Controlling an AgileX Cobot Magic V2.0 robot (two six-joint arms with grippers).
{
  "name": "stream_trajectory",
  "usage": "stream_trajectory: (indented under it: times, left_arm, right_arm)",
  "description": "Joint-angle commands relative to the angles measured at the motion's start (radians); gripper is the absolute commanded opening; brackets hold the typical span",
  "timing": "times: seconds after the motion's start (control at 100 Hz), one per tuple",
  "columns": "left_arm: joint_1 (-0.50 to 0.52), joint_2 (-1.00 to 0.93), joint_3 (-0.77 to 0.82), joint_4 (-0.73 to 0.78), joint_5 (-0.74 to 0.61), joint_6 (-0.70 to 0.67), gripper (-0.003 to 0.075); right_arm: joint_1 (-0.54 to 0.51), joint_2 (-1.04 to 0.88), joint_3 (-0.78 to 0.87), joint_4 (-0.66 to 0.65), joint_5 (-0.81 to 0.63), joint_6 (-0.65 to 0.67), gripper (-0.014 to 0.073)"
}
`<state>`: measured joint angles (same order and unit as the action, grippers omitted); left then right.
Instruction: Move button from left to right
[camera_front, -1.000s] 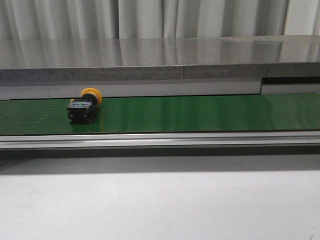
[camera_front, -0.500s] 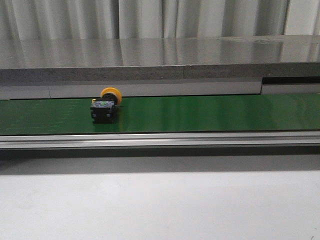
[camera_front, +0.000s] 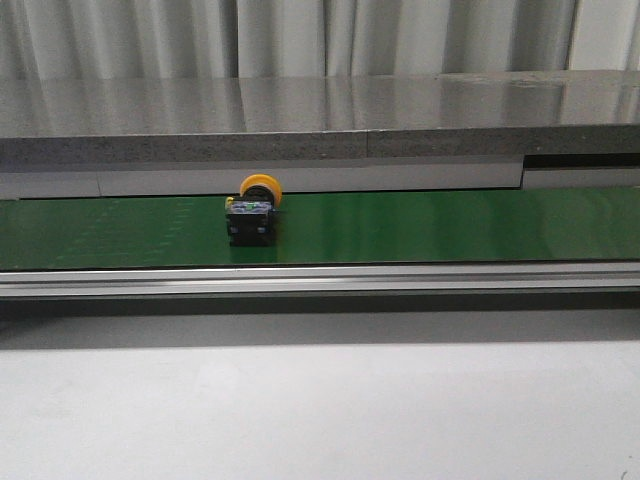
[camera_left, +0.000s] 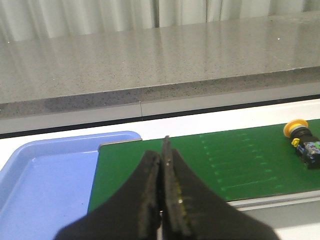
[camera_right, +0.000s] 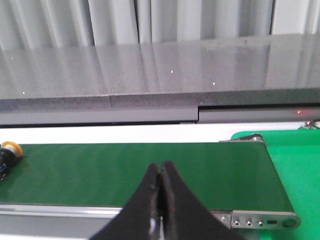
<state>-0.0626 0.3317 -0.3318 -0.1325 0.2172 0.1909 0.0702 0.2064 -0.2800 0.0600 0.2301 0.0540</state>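
A small push button (camera_front: 252, 212), its yellow-orange cap turned toward the far wall and its black body lying on the green conveyor belt (camera_front: 420, 225), sits left of the belt's middle in the front view, free of any grip. Neither arm shows in that view.

The left tool (camera_left: 164, 165) hovers over the belt's left end with its two fingers pressed together and nothing between them; a blue tray (camera_left: 45, 175) lies just beside that end, and the button shows well off toward the far side of this view. The right tool (camera_right: 161, 172) likewise hangs pinched together and empty above the near edge of the belt, close to its right end, where a second green surface (camera_right: 300, 165) begins. From there the button is only a sliver at the picture's border (camera_right: 9, 151).

The task appears to be at its waiting stage: the button is not yet on the right and the belt is carrying it that way. The next move likely falls to the right arm, which would need to spread its fingers and come down over the black body once it is within reach.
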Motion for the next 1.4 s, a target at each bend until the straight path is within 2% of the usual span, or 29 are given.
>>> stream_trajectory:
  times: [0.0,0.14,0.3,0.54,0.8,0.92,1.17,1.23,1.39]
  left_arm:
    - [-0.006,0.005,-0.026,-0.012,-0.068,-0.004,-0.0019]
    - [-0.006,0.005,-0.026,-0.012,-0.068,-0.004,-0.0019]
    - [-0.006,0.005,-0.026,-0.012,-0.068,-0.004,-0.0019]
    - [-0.006,0.005,-0.026,-0.012,-0.068,-0.004,-0.0019]
    - [-0.006,0.005,-0.026,-0.012,-0.068,-0.004,-0.0019]
    - [-0.006,0.005,-0.026,-0.012,-0.068,-0.004,-0.0019]
    - [-0.006,0.005,-0.026,-0.012,-0.068,-0.004,-0.0019]
    - [-0.006,0.005,-0.026,-0.012,-0.068,-0.004,-0.0019]
    - [-0.006,0.005,-0.026,-0.012,-0.068,-0.004,-0.0019]
  right_arm:
    - [0.002,0.119,-0.118,-0.009,0.037,-0.002,-0.0067]
    - [0.002,0.294,-0.264,-0.009,0.182,-0.002,-0.0067]
    - [0.002,0.468,-0.405,-0.009,0.273,-0.002,-0.0067]
    - [0.002,0.671,-0.549,-0.008,0.301,-0.002,-0.0067]
    - [0.002,0.745,-0.566,0.004,0.323,-0.002,-0.0056]
    - [0.002,0.745,-0.566,0.004,0.362,-0.002,0.0063]
    - [0.002,0.745,-0.566,0.004,0.403,-0.002,0.0612]
    - [0.002,0.745,-0.566,0.004,0.403,-0.002,0.0668]
    - [0.002,0.745,-0.566,0.044,0.403,-0.002,0.0645]
